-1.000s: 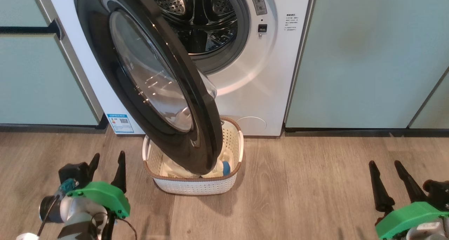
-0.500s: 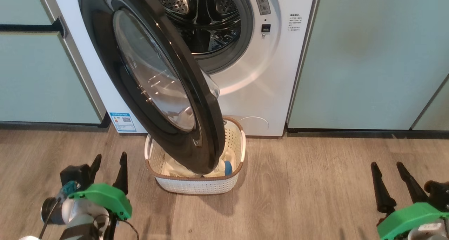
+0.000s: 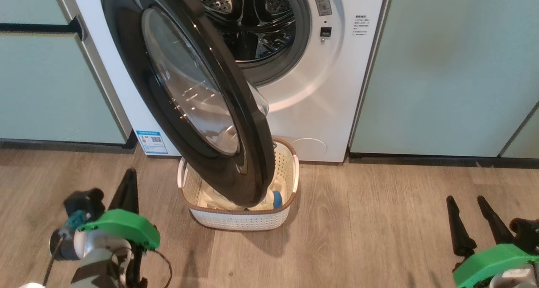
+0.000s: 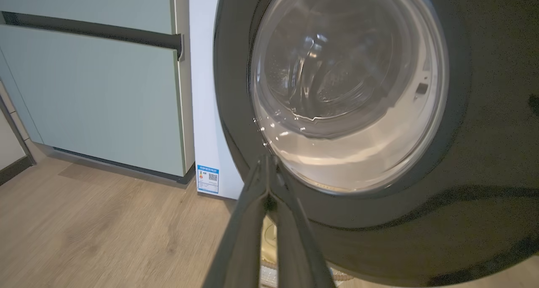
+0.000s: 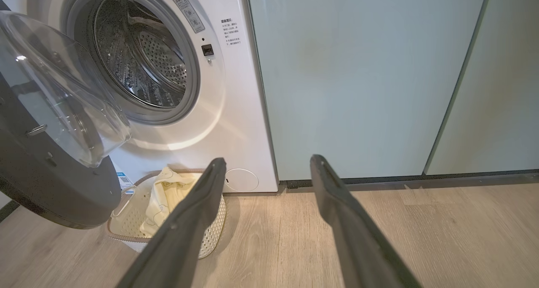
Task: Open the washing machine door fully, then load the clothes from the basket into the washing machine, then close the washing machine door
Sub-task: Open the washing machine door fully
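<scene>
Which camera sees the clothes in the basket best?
The right wrist view: the cream clothes lie in plain sight inside the basket. In the head view the washing machine door hangs in front, leaving slivers and a blue piece. In the left wrist view the door stands in the way.

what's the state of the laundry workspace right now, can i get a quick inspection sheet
surface: wood-look floor, the basket stands on it
job's things: washing machine door partly open, swung out above the basket; clothes in the basket; washing machine drum exposed
clutter: nothing seen
grippers: left gripper shut, empty, facing the door; right gripper open, empty, off to the right
cables: dark cable looped at the left wrist
surroundings: pale green cabinet panels on both sides of the machine
</scene>
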Tool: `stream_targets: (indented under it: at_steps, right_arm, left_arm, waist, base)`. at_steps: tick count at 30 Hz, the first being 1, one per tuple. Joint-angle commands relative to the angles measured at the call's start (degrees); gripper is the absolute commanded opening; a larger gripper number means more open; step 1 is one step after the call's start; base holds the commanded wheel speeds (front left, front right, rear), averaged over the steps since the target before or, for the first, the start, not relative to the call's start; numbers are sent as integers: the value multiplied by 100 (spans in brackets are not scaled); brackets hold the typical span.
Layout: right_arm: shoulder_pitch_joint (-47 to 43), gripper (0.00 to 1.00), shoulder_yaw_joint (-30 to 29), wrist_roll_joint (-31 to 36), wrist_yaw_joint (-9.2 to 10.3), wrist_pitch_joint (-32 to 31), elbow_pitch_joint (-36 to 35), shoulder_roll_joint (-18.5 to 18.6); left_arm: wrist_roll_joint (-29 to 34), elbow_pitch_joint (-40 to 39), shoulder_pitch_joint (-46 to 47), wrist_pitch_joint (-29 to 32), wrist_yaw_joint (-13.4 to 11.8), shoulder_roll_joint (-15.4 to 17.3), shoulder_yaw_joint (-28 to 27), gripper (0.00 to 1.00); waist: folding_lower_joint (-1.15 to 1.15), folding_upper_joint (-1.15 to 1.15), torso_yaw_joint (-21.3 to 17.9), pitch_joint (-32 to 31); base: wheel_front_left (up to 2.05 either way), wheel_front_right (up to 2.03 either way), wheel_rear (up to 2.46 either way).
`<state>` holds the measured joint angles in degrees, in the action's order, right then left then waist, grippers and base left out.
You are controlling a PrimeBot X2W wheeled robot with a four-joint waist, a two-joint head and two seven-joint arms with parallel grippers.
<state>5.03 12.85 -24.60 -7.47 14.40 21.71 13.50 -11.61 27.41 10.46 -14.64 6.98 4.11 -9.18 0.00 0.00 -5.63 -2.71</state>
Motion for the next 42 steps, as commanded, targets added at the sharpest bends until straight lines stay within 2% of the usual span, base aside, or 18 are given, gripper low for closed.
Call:
stream_targets:
  at_steps: [1, 5, 8, 16, 22, 27, 28, 31, 33, 34, 42]
  right_arm:
    - [243, 100, 38, 44, -2, 60, -143, 40]
    - [219, 100, -9, 57, -2, 60, -139, 3]
    - [198, 100, -39, 60, -2, 60, -135, -29]
    - [189, 100, -58, 44, -2, 60, -128, -79]
    - [211, 100, -38, 23, -2, 60, -108, -104]
    - [230, 100, -2, 6, -2, 60, -99, -119]
    - [230, 100, -2, 6, -2, 60, -99, -119]
    - [264, 100, 53, 0, -2, 60, -86, -130]
    - [288, 100, 89, -10, -2, 60, -73, -134]
    - [288, 100, 89, -10, -2, 60, -73, -134]
    - [364, 100, 234, -68, -2, 60, -45, -77]
  left_arm:
    - [-55, -250, 179, -36, 13, 85, -214, 0]
    - [-310, -517, 254, -36, 24, 48, -297, 0]
    - [-853, -941, 436, 73, 38, 4, -324, 0]
    - [-1963, -2018, 1002, 996, 26, -49, -374, 0]
    - [-2260, -2758, 1730, 1613, -309, -77, -157, 0]
    - [-2267, -3227, 2277, 2026, -667, -107, 441, 0]
    - [-2267, -3227, 2277, 2026, -667, -107, 441, 0]
    - [-2467, -3454, 2664, 2188, -976, -119, 1100, 0]
    - [-2629, -3505, 2800, 2169, -1158, -121, 1547, 0]
    - [-2629, -3505, 2800, 2169, -1158, -121, 1547, 0]
    - [-3234, -3424, 3057, 1744, -1690, -123, 3368, 0]
  waist:
    - [0, 0, 13, 5]
    - [0, 0, 59, 14]
    - [0, 0, 112, 21]
    - [0, 0, 252, 47]
    - [0, 0, 343, 65]
    - [0, 0, 383, 85]
    - [0, 0, 383, 85]
    - [0, 0, 352, 96]
    - [0, 0, 328, 99]
    - [0, 0, 328, 99]
    - [0, 0, 84, 98]
  base:
    - [0, 0, 0]
    - [0, 0, 0]
    - [0, 0, 0]
    - [0, 0, 0]
    - [0, 0, 0]
    - [0, 0, 0]
    - [0, 0, 0]
    - [0, 0, 0]
    - [0, 0, 0]
    - [0, 0, 0]
    - [0, 0, 0]
